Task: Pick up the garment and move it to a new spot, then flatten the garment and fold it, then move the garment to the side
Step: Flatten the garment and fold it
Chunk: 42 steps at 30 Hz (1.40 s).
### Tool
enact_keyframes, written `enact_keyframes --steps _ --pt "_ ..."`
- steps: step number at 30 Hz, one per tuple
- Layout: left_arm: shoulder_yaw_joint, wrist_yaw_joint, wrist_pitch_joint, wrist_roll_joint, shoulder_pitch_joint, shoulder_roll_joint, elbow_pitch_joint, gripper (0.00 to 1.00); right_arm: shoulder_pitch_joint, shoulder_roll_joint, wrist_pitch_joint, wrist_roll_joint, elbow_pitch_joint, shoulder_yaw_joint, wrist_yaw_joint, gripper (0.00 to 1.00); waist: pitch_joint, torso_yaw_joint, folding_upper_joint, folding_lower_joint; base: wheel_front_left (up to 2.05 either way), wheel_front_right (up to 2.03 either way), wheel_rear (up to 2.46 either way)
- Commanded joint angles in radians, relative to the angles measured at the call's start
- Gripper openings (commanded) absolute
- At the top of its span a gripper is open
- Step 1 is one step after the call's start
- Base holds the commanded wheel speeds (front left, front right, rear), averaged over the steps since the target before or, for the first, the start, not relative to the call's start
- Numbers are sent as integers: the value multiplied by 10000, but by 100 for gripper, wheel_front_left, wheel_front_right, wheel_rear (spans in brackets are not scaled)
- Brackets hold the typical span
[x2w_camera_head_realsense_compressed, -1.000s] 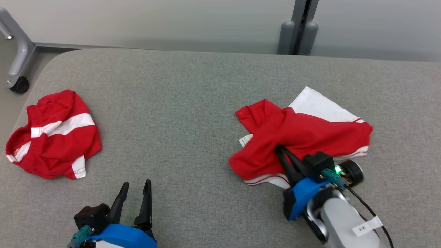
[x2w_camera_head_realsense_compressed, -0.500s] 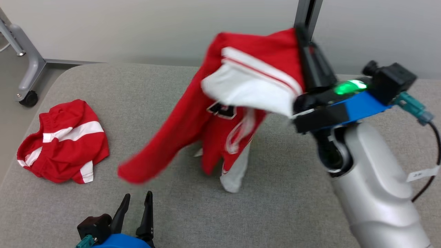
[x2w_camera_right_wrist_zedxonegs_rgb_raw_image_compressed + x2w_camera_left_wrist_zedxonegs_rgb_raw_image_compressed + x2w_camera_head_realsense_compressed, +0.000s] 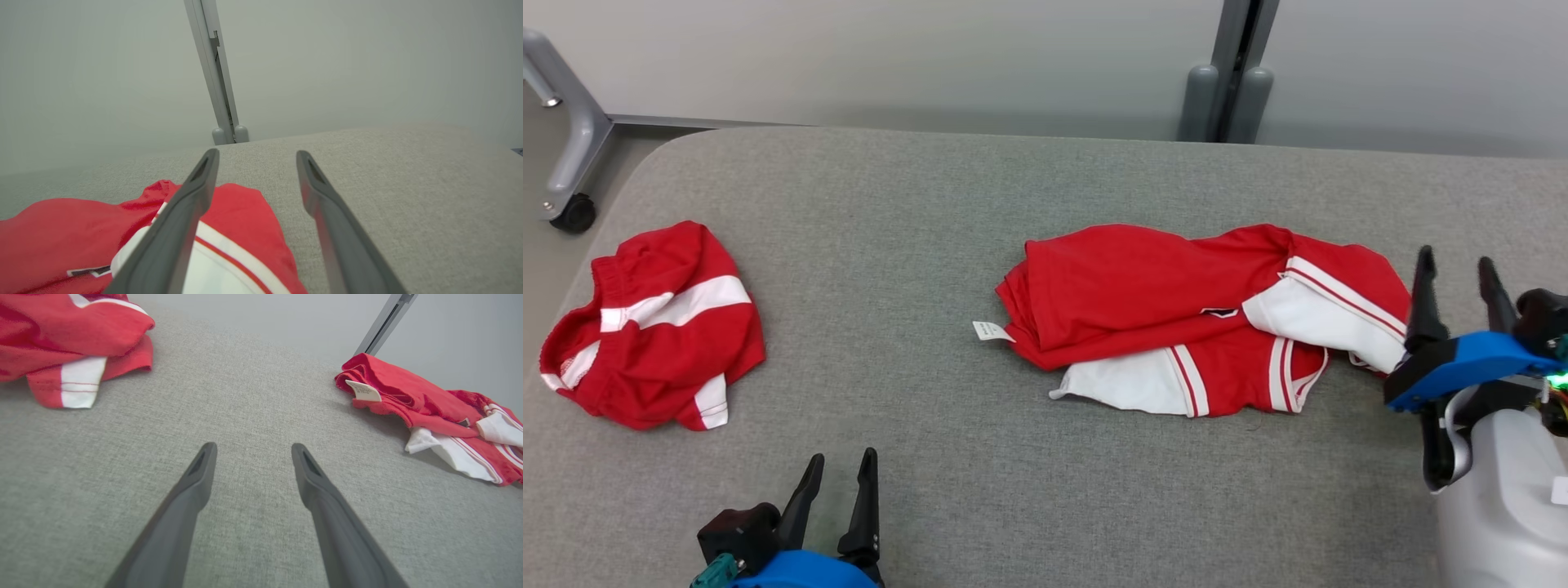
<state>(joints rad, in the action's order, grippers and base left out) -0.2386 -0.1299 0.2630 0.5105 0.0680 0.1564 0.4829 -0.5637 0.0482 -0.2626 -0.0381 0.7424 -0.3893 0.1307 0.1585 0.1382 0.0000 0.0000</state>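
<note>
The right gripper [image 3: 1454, 257] hung with its fingers spread and nothing between them, just right of the garment [image 3: 1160, 302]. The left gripper [image 3: 844, 455] was likewise spread and empty at the near edge, well apart from any cloth.

The grey padded table [image 3: 1013, 188] carried everything. Right of centre lay the garment, a long red-and-white heap with layers doubled over one another and a white panel poking out on its near side. It looked placed but not yet flattened. A second red garment [image 3: 654, 327] sat bunched near the left edge. A small white label [image 3: 990, 331] stuck out at the task garment's left end.

The likely trouble was in the flattening. A pinch through several stacked layers would drag the whole heap instead of opening it. A pull toward the right could slide cloth over the table's edge. Nipping only the label would probably slip or tear it.
</note>
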Motion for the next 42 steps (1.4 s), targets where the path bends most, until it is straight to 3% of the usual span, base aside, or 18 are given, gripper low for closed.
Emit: enact_keyframes --steps 1,3,9,12,15,27,28,29,30,35,42 --pt "-3 -13 27 12 148 34 -31 100 176 26 -31 93 -89 342 2 100 -7 -60 0 0 0 0 0" --pt "-24 -13 25 15 214 22 -42 100 375 22 -31 455 -348 998 2 100 -7 -104 0 0 0 0 0" --pt "-108 -13 25 24 246 -72 -68 100 1878 36 -31 1122 -1322 4630 -1 100 -47 -140 0 0 0 0 0" --pt "-117 -13 25 42 174 -92 -83 100 2382 62 -31 1224 -1340 5785 1 100 -34 -122 0 0 0 0 0" --pt "-148 -13 25 54 121 -70 -96 100 2620 48 -31 1221 -968 6245 1 100 20 -65 0 0 0 0 0" --pt "-177 -13 25 163 382 22 -34 100 1884 43 -7 71 213 6338 1 100 350 199 0 0 0 0 0" --pt "-182 -13 25 160 402 18 -28 100 1819 43 58 53 381 6337 1 41 368 209 0 0 0 0 0" --pt "-182 -13 25 160 402 18 -28 100 1819 43 58 53 381 6337 1 41 368 209 0 0 0 0 0" --pt "-194 -13 25 159 416 10 -23 100 1779 44 99 6 528 6385 1 1 378 220 0 0 0 0 0" --pt "-135 -13 25 197 386 12 -9 100 1833 47 75 -92 1047 6457 1 0 324 141 0 0 0 0 0" --pt "21 -14 25 99 115 -19 -133 100 2827 109 10 -907 355 4679 -9 0 6 -393 0 0 0 0 0"
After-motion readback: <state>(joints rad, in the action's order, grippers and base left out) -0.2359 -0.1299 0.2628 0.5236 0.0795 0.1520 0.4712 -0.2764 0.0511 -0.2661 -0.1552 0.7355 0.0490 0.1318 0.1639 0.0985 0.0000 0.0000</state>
